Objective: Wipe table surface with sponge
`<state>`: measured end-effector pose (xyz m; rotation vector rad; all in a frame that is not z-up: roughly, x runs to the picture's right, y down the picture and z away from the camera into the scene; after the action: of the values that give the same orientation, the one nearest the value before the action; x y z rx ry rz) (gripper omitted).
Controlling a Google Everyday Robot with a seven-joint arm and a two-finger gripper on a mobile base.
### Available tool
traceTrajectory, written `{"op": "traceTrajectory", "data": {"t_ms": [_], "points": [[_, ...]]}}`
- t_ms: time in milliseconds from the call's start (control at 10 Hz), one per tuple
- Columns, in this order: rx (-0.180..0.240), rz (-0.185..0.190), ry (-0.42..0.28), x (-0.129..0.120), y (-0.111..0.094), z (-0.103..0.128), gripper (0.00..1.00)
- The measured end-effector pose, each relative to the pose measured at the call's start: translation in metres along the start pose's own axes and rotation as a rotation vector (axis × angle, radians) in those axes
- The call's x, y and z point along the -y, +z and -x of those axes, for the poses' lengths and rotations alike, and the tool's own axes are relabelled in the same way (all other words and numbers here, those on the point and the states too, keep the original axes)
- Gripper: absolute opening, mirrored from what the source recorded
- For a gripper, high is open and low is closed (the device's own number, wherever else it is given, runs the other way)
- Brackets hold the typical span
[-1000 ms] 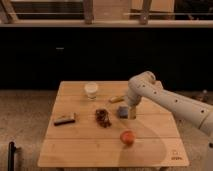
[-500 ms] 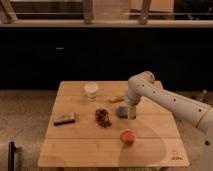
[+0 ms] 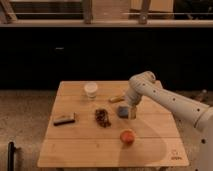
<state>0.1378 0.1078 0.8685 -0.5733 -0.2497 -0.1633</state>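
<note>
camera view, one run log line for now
gripper: at sponge, grasp unclear | sponge: on table surface, right of centre | orange: nearer camera than sponge

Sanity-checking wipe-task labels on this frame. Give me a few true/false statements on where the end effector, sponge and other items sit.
1. The end effector is down at the sponge on the table. True.
2. The orange fruit lies behind the sponge, toward the far edge. False: it lies in front, nearer the front edge.
3. The white cup stands near the far edge. True.
4. The flat dark block touches the sponge. False: it lies apart, near the image-left edge.
</note>
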Motion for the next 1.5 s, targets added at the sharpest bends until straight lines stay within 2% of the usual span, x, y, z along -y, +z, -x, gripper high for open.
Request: {"op": "traceTrajectory", "data": {"t_ms": [100,400,700,900,1200,1500], "points": [[-0.002,-0.002,0.003,-0.001,0.0,0.0,0.8],[-0.018,-0.019,0.089,-0.005,0.006,-0.003,0.8],[-0.027,-0.022,0.133,-0.006,0.014,0.0,0.8],[-0.051,-0.022,0.182,-0.005,0.021,-0.005,0.8],[-0.083,-0.006,0.248,-0.004,0.03,-0.013,0.8],[-0.095,0.01,0.269,-0.003,0.037,-0.017,0.8]]}}
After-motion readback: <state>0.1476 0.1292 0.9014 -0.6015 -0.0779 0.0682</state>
